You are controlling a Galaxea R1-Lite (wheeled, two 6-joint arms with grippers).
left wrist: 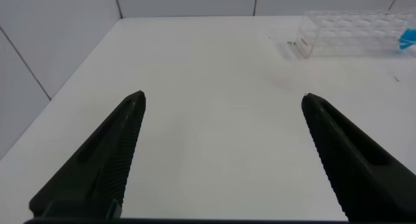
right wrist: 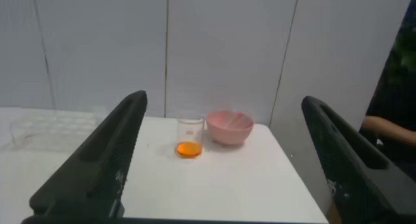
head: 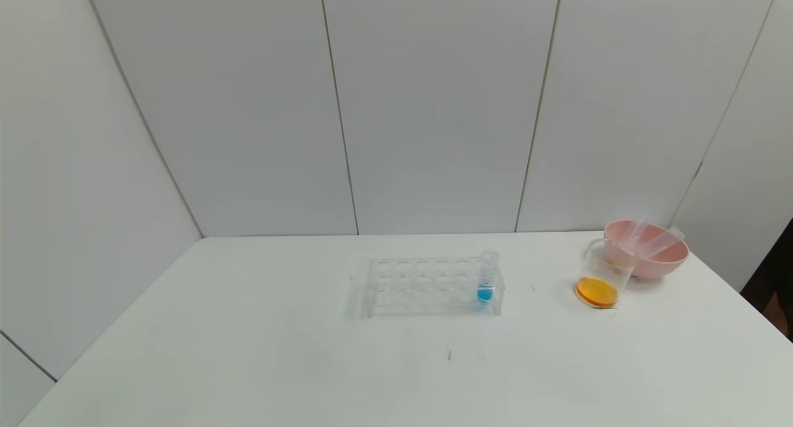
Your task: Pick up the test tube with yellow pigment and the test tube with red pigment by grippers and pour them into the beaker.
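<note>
Both pours appear done: the beaker (head: 600,283) with orange liquid stands on the worktop (head: 248,352) touching the pink bowl (head: 650,253) holding two emptied tubes, ahead of and below the nearer, wide-open right end effector (right wrist: 224,110); left end effector (left wrist: 224,107) likewise wide, empty.

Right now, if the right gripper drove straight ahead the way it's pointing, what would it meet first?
Probably the back wall, passing above the beaker with orange liquid, which sits about centred between the open right gripper fingers, with bare table before it. The pink bowl stands just beside and behind it. Depth is hard to judge.
</note>
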